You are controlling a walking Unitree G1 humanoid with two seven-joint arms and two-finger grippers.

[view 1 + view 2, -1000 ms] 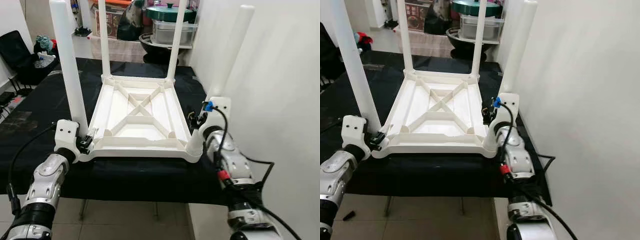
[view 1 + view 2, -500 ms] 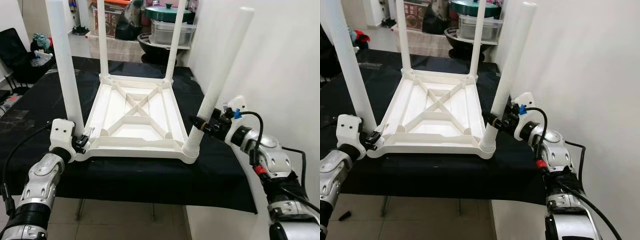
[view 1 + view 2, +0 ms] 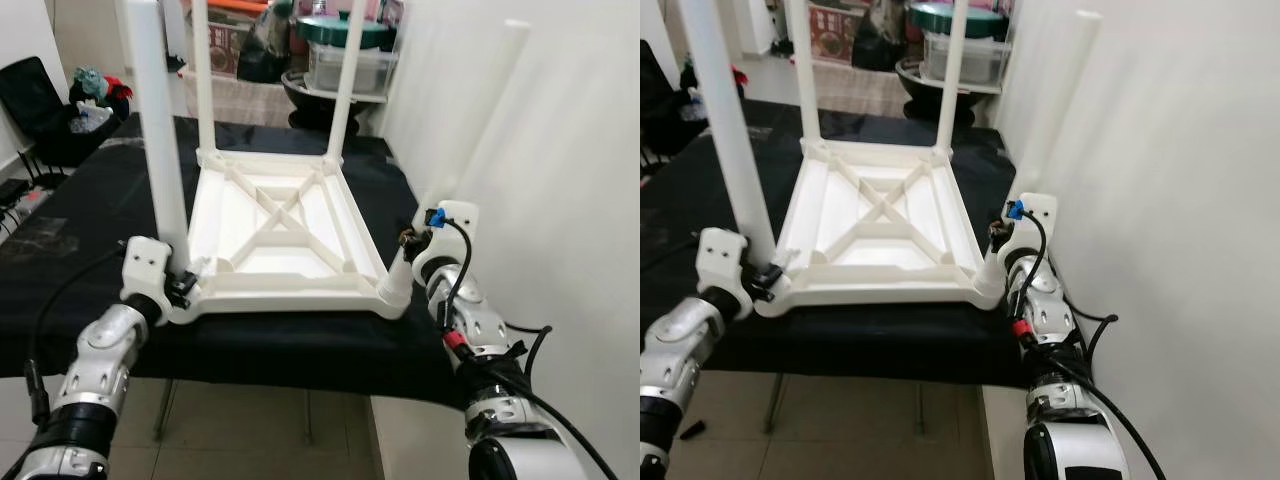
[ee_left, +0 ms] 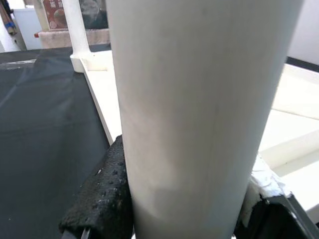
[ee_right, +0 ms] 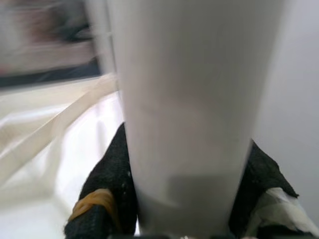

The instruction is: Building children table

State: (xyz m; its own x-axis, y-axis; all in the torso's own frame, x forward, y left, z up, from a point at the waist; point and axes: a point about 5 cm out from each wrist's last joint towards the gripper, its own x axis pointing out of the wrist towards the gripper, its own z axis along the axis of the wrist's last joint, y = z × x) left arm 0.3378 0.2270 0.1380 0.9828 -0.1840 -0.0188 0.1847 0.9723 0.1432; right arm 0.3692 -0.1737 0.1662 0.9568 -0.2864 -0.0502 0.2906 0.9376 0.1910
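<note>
A white plastic children's table [image 3: 285, 225] lies upside down on a black-covered surface, its four round legs pointing up. My left gripper [image 3: 180, 285] is shut on the near left leg [image 3: 162, 130] close to its base; in the left wrist view that leg [image 4: 199, 114] sits between the black pads [image 4: 107, 194]. My right gripper [image 3: 408, 243] is shut on the near right leg [image 3: 480, 130] just above its socket, and the right wrist view has that leg [image 5: 189, 99] clamped between its fingers [image 5: 107, 184]. The two far legs [image 3: 203, 80] stand in the back corners.
A white wall [image 3: 560, 200] runs close along the right, next to the right arm. The black cloth [image 3: 70, 220] stretches left of the table. Behind stand a bench with a green-lidded pot [image 3: 345, 25], boxes, and a black chair [image 3: 40, 100] at far left. Tiled floor lies below the front edge.
The right arm has swung back in close to the table's near right corner, still holding that leg. The camera moved, and the left gripper keeps its hold.
</note>
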